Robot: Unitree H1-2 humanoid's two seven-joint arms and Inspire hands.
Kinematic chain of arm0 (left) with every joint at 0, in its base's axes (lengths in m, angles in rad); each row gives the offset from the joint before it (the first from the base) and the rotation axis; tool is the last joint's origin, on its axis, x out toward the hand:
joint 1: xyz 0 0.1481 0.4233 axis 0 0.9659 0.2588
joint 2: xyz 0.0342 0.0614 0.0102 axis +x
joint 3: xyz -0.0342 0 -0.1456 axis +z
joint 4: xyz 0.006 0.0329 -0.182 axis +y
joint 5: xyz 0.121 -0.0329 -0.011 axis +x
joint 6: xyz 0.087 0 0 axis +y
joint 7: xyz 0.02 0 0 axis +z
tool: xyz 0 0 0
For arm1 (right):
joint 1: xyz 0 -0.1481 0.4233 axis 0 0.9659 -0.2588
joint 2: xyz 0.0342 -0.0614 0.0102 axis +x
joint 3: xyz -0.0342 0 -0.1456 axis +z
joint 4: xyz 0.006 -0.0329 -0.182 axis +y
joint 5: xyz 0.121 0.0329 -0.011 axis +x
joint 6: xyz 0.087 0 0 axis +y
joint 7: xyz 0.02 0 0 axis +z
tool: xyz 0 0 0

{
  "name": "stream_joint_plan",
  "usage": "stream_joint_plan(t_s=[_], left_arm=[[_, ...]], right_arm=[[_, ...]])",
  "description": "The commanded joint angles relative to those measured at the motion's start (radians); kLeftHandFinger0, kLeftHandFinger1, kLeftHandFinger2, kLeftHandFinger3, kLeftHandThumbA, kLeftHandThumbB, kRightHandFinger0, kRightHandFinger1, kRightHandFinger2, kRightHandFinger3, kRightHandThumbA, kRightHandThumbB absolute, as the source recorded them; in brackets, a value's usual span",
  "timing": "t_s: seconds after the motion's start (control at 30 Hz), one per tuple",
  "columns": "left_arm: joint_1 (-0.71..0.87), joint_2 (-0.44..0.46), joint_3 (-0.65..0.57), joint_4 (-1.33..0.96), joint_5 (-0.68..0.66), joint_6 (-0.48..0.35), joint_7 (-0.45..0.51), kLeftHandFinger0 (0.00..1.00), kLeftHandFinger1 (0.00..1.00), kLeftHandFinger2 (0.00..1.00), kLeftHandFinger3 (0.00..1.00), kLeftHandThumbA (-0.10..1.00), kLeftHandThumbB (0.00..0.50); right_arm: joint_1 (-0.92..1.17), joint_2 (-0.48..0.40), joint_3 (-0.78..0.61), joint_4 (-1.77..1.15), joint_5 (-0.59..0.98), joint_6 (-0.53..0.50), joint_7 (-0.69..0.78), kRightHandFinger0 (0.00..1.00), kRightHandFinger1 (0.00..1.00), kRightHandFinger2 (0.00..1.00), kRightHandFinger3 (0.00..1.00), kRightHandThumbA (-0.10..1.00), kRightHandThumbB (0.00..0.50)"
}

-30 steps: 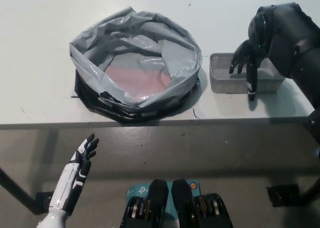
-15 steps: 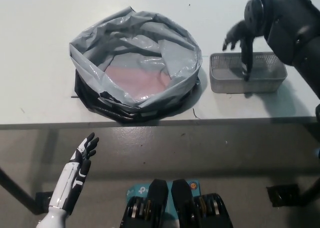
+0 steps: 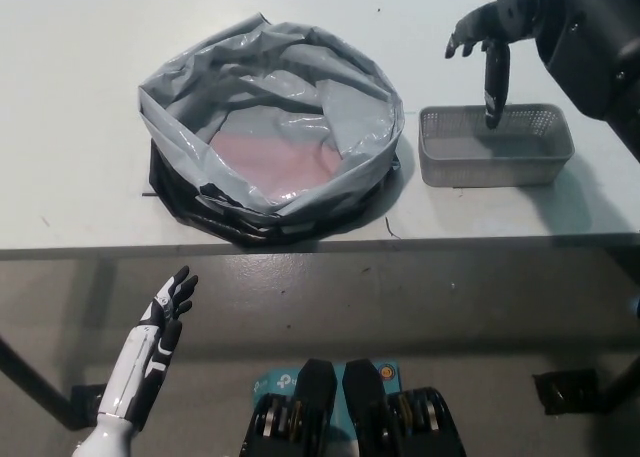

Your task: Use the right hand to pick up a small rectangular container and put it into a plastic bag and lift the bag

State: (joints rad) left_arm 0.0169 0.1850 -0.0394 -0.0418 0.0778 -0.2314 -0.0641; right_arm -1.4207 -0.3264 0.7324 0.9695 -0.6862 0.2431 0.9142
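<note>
Nearest, the white left hand (image 3: 160, 327) rests low at the left, below the bench's front edge, over a grey, dully reflective floor; its fingers are straight and a little spread, holding nothing. Beyond it the bench (image 3: 70, 97) is a smooth, pale, matte surface with a straight front edge. On it, left of centre, sits the plastic bag (image 3: 270, 127): thin, crinkled grey film with its mouth rolled wide open into a rough ring, draped over a dark round frame that shows along its lower rim, with a flat pinkish patch visible at the bottom inside. Just beside the bag on the right, apart from it by a narrow gap, lies the small rectangular container (image 3: 495, 147), a shallow grey tray of fine mesh with rounded corners, open side up, its long axis running left to right along the bench. Farthest back, the black right hand (image 3: 485, 47) hangs over the container's rear edge, fingers loosely apart and empty, one pointing straight down toward the mesh.
</note>
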Motion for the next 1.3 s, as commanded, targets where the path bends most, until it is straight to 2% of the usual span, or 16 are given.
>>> stream_joint_plan(t_s=[0.0,0.1,0.8,1.1,1.27], left_arm=[[-0.012,0.003,0.002,-0.039,0.002,-0.021,-0.006,1.0,1.0,1.0,1.0,1.0,0.262],[-0.01,0.003,0.002,-0.038,-0.001,-0.026,-0.008,1.0,1.0,1.0,1.0,1.0,0.253],[-0.001,0.002,0.002,-0.044,-0.002,-0.027,-0.009,1.0,1.0,1.0,1.0,1.0,0.263],[-0.006,0.002,0.004,-0.048,-0.01,-0.023,-0.012,1.0,1.0,1.0,1.0,1.0,0.264],[-0.011,0.004,0.004,-0.048,-0.006,-0.021,-0.011,1.0,1.0,1.0,1.0,1.0,0.257]], right_arm=[[-0.045,-0.001,-0.004,0.036,-0.018,-0.03,-0.027,1.0,1.0,1.0,1.0,1.0,0.486],[-0.041,0.009,0.001,0.074,-0.018,-0.056,-0.045,1.0,1.0,1.0,1.0,1.0,0.5],[-0.07,0.062,-0.068,0.358,0.037,-0.139,-0.182,1.0,1.0,1.0,1.0,1.0,0.498],[-0.063,0.08,-0.111,0.379,0.052,-0.069,-0.264,1.0,1.0,1.0,1.0,1.0,0.5],[-0.058,0.081,-0.117,0.382,0.047,-0.07,-0.272,1.0,1.0,1.0,1.0,1.0,0.5]])
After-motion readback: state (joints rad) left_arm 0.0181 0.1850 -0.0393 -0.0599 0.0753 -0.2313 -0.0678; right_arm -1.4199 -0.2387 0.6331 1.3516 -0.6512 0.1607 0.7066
